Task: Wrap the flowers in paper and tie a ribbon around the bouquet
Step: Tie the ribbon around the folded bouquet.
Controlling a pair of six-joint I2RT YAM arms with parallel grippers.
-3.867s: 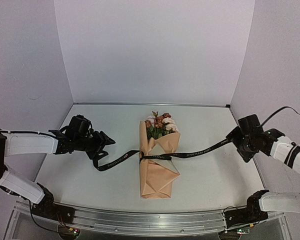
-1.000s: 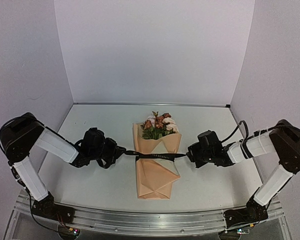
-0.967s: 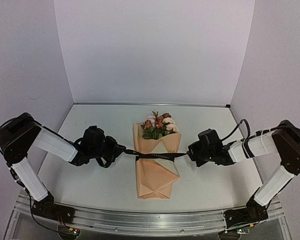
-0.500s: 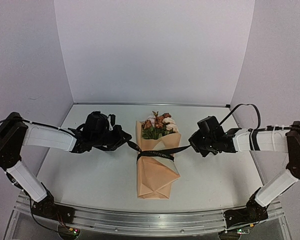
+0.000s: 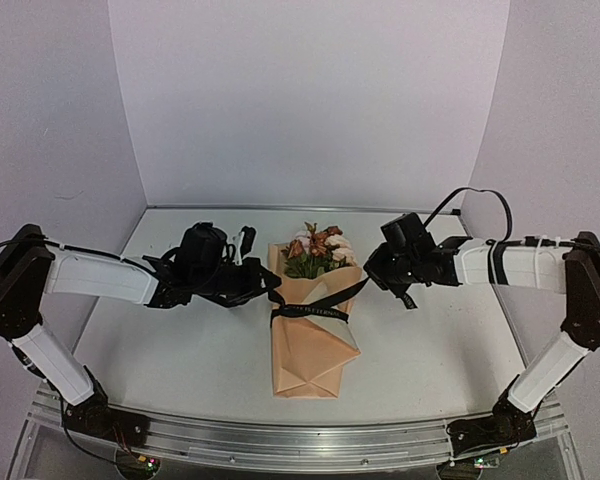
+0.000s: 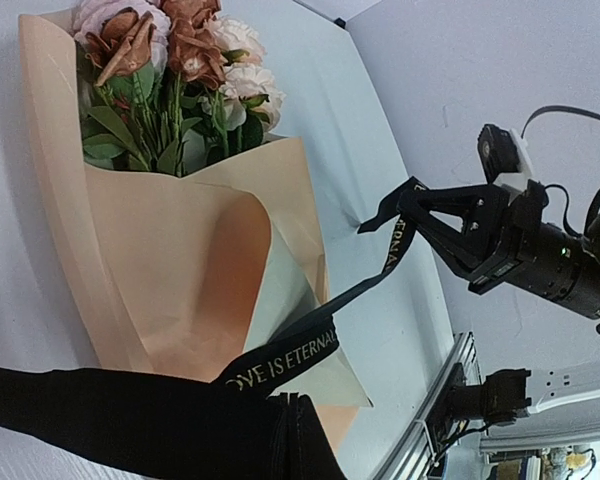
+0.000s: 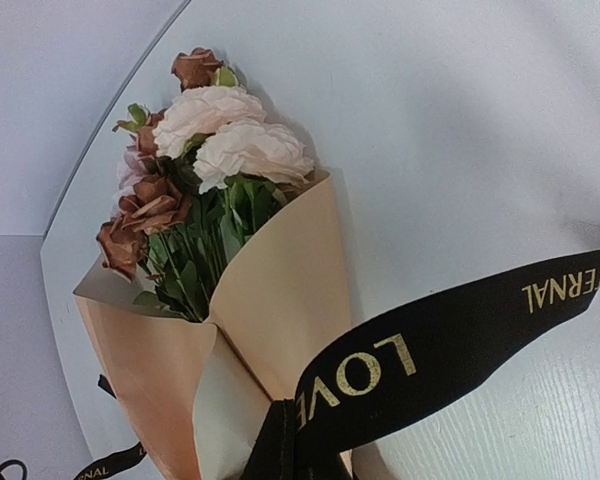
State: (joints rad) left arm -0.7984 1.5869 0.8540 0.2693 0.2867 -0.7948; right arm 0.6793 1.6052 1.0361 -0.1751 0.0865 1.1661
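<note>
The bouquet point(image 5: 306, 340) lies mid-table, a tan paper point(image 6: 170, 270) cone with the flowers point(image 5: 318, 248) at its far end. The black ribbon point(image 5: 310, 311) circles the cone's middle, and both ends rise in a V. My left gripper point(image 5: 269, 291) is shut on the left end close to the cone. In the left wrist view the lettered ribbon point(image 6: 285, 362) runs out of my shut left gripper point(image 6: 292, 405). My right gripper point(image 5: 371, 272) is shut on the right end. In the right wrist view the ribbon point(image 7: 430, 350) leaves my right gripper point(image 7: 286, 415), with the flowers point(image 7: 220, 140) beyond.
A short loose ribbon tail point(image 5: 408, 297) hangs under the right gripper. White walls close in the table point(image 5: 180, 350) on three sides, and a metal rail point(image 5: 280, 440) runs along the near edge. Black cables loop over the right arm point(image 5: 500, 262).
Both grippers have moved inward and lifted, each keeping its ribbon end. The ribbon, stretched flat across the cone before, now slopes up on both sides. The bouquet has stayed put.
</note>
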